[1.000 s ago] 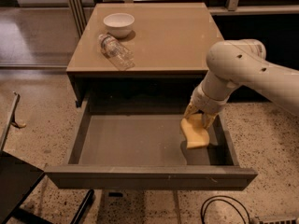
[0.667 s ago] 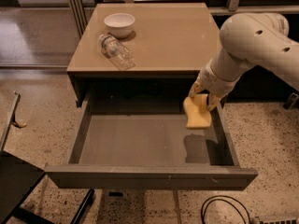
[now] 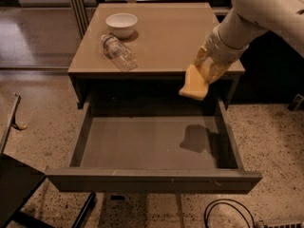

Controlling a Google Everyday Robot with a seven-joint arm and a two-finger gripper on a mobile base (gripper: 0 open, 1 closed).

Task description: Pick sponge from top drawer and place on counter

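My gripper point(image 3: 205, 69) hangs from the white arm at the upper right, over the counter's front right edge. Its yellowish fingers are shut on the sponge point(image 3: 194, 85), a pale yellow block held tilted in the air above the back right of the top drawer point(image 3: 152, 179). The drawer is pulled wide open and its grey bottom is bare, with the sponge's shadow on the right side. The tan counter point(image 3: 166, 37) lies just behind and under the gripper.
A white bowl point(image 3: 121, 23) stands at the counter's back left. A clear plastic bottle point(image 3: 118, 52) lies on its side in front of the bowl. A dark object point(image 3: 19, 194) stands on the floor at the lower left, and a black cable point(image 3: 228, 213) loops at the bottom right.
My gripper has lifted the sponge up out of the drawer's right side, rising toward the counter's front right edge.
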